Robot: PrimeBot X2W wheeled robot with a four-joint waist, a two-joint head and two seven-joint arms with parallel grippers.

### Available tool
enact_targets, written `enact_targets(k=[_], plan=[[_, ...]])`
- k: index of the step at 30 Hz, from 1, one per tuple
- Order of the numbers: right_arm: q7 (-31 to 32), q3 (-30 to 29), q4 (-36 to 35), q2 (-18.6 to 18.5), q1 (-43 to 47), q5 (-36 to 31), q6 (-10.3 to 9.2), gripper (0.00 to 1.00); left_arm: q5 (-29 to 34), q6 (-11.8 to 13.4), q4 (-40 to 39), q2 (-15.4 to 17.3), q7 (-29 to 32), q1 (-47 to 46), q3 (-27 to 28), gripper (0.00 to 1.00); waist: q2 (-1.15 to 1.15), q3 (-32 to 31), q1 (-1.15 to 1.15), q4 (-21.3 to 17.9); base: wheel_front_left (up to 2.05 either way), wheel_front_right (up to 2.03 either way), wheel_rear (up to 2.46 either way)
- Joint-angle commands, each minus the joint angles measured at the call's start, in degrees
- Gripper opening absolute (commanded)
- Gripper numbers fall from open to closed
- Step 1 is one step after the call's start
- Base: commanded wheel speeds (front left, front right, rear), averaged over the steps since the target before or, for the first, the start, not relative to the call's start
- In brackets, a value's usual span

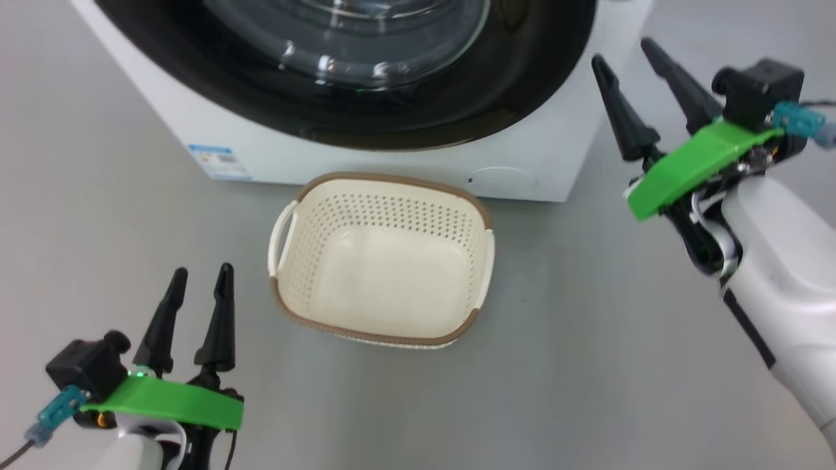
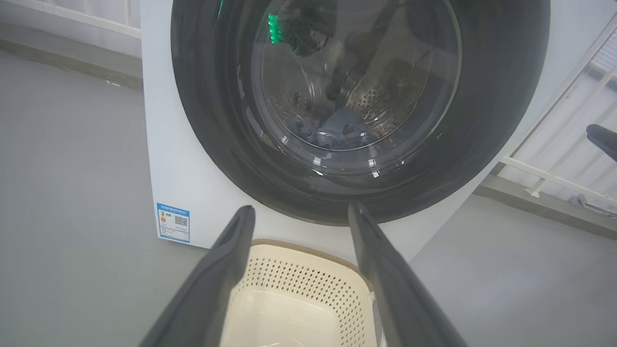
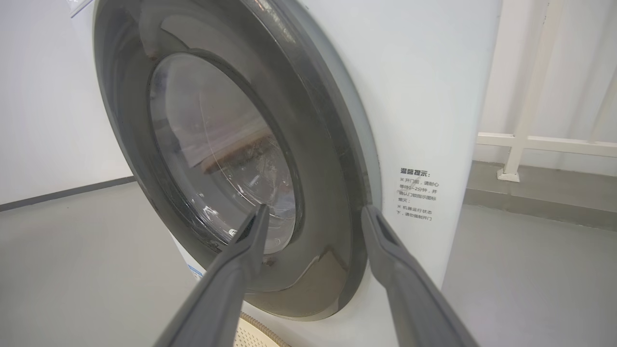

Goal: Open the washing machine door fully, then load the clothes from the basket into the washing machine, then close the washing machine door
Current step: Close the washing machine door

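Bare laundry test room: washing machine [image 1: 555, 150], grey floor [image 1: 98, 228]

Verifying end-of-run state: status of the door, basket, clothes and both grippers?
washing machine door: shut, flush.
basket: empty, upright on the floor.
clothes: inside the drum, seen through the door glass.
left gripper: open, holding nothing.
right gripper: open, holding nothing.

The washing machine [image 3: 424, 96] carries a printed notice [image 3: 417, 194] headed "温馨提示:" just right of the washing machine door [image 3: 332, 202], and a blue label [image 2: 173, 222] with QR code, its print illegible, below-left of that door.
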Motion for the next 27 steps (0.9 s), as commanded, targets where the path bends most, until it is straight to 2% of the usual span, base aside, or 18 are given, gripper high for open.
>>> enact_targets(k=[1,8,17,27], plan=[[-0.3,-0.7,-2.3,0.1,3.2,-0.1,-0.41,1.0,0.4,0.0,-0.9,2.1,-0.6,0.6,2.5,1.0,0.0,-3.8,0.0,-4.0,0.0,0.0,0.0],[-0.3,-3.2,-6.4,-0.5,11.7,-0.5,-0.41,1.0,0.9,0.0,-0.8,2.5,-0.6,2.9,3.9,1.0,0.0,-7.7,0.0,-8.4,0.0,0.0,0.0],[-0.3,-9.8,-12.5,0.2,22.3,-2.2,-0.41,1.0,1.8,0.0,-1.5,2.3,-0.6,6.3,6.2,1.0,0.0,-11.8,0.0,-13.0,0.0,0.0,0.0],[-0.3,-16.6,-18.7,0.9,34.4,-6.4,-0.41,1.0,2.6,0.4,-2.9,1.5,-0.6,9.7,7.9,1.0,0.0,-15.1,0.0,-15.4,0.0,0.0,0.0]])
